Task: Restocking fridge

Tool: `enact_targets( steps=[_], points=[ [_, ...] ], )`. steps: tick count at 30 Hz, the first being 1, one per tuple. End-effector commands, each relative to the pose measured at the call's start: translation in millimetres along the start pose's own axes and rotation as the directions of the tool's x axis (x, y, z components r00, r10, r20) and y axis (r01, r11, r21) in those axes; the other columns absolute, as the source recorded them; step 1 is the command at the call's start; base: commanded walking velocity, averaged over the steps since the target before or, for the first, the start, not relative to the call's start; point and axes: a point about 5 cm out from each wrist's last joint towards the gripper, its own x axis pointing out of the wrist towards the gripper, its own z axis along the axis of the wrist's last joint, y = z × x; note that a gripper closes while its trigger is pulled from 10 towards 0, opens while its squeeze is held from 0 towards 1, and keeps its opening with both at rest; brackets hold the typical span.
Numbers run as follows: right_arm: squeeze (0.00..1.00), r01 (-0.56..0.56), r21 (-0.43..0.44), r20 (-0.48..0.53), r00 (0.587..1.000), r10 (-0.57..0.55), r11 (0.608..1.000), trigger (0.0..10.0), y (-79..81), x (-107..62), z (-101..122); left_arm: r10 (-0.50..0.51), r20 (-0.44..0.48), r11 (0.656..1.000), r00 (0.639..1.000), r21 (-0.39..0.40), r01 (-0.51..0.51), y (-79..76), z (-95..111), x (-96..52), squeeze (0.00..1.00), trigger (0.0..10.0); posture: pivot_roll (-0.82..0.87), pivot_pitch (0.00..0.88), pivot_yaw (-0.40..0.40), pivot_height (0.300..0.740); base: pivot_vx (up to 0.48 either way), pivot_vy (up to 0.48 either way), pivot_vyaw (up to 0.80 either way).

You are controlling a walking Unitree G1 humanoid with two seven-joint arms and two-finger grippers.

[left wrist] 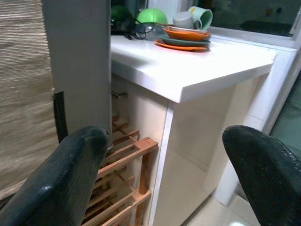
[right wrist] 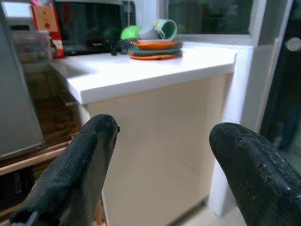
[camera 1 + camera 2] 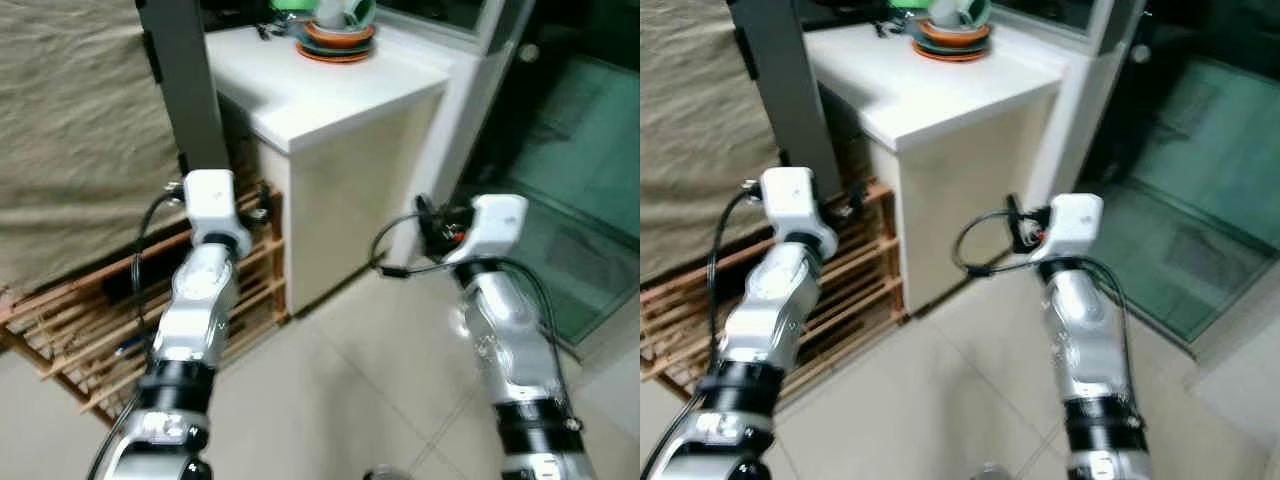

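Note:
A tall grey panel (image 3: 185, 90), perhaps the fridge's side, stands at the left end of a white counter (image 3: 300, 90). Both silver arms are raised in front of me, the left wrist (image 3: 210, 205) near the panel and the right wrist (image 3: 490, 225) before the counter's pale front. In the left wrist view my left gripper (image 1: 167, 136) is open, its black fingers (image 1: 80, 160) wide apart with nothing between them. Facing the counter front, my right gripper (image 2: 163, 129) is open and empty too.
A stack of orange plates with cups (image 3: 335, 40) sits at the counter's back, beside a microwave (image 2: 94, 23). A wooden slatted rack (image 3: 110, 330) lies low on the left under a beige woven cloth (image 3: 70, 130). A glass door (image 3: 580, 200) is on the right. Tiled floor (image 3: 350, 390) spreads below.

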Motion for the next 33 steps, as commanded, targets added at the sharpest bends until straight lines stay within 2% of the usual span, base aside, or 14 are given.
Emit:
enact_targets(
  steps=[1,11,14,19,25,28,33],
  points=[
    [0.0,0.022,-0.023,0.022,1.0,-0.021,1.0,10.0,-7.9,0.2,6,-0.023,0.01,1.0,1.0,-0.017,0.023,-9.3,4,2.5,0.0,10.0,-0.11,0.0,0.011,0.74,0.0,0.48,-0.79],
    [0.0,0.02,-0.026,0.02,1.0,-0.02,0.999,10.0,-5.5,-0.1,4,-0.007,-0.014,1.0,1.0,0.0,0.007,-3.1,-1,2.1,0.0,10.0,-0.1,0.0,0.016,0.74,0.0,0.48,-0.79],
    [0.0,-0.009,-0.049,0.032,0.999,0.011,0.999,10.0,0.8,-2.8,8,-0.058,0.007,0.998,0.998,0.004,0.058,-10.7,3,-3.0,0.0,10.0,-0.1,0.0,0.016,0.74,0.0,0.477,-0.79],
    [0.0,-0.01,-0.046,0.032,0.999,0.011,0.999,10.0,0.5,-4.8,5,-0.099,0.018,0.995,0.995,-0.015,0.099,-16.1,4,-7.0,0.0,10.0,-0.09,0.0,0.02,0.74,0.0,0.456,-0.69],
    [0.0,0.005,-0.018,0.043,0.999,-0.005,1.0,10.0,0.0,-2.3,5,-0.108,0.013,0.994,0.994,-0.025,0.108,-11.5,3,-4.4,0.0,10.0,-0.1,0.0,0.03,0.74,0.0,0.431,0.0],
    [0.0,0.012,-0.026,0.05,0.999,-0.011,1.0,10.0,-4.0,-4.6,8,-0.15,0.015,0.988,0.989,-0.034,0.151,-19.6,2,-5.7,0.0,10.0,-0.11,0.0,0.033,0.74,0.0,0.435,0.0],
    [0.0,0.035,-0.02,0.04,0.999,-0.034,0.999,10.0,-10.5,-8.9,4,-0.172,0.016,0.984,0.985,-0.036,0.173,-23.2,1,-7.9,0.0,10.0,-0.11,0.0,0.041,0.74,0.0,0.454,0.0]
  ],
)
